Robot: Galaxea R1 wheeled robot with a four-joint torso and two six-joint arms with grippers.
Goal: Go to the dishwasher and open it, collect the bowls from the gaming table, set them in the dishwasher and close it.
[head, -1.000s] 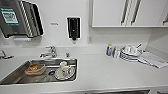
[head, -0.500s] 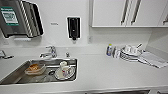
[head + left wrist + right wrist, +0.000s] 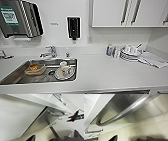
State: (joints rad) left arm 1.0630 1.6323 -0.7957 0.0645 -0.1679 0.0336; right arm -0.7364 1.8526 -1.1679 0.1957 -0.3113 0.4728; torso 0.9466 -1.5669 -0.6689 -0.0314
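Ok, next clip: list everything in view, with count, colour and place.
Sink: one, steel, left in the counter; dishes inside.
Tap: one, chrome, behind the sink.
Paper towel dispenser: one, grey, on the wall at upper left.
Soap dispenser: one, black, on the wall.
Wall cupboards: white, upper right.
Bottle: one, blue-labelled, on the counter.
Stacked dishes: white, right of the bottle.
Dishwasher: steel, its bar handle close to the right wrist camera.
Right gripper: dark, near the dishwasher handle.
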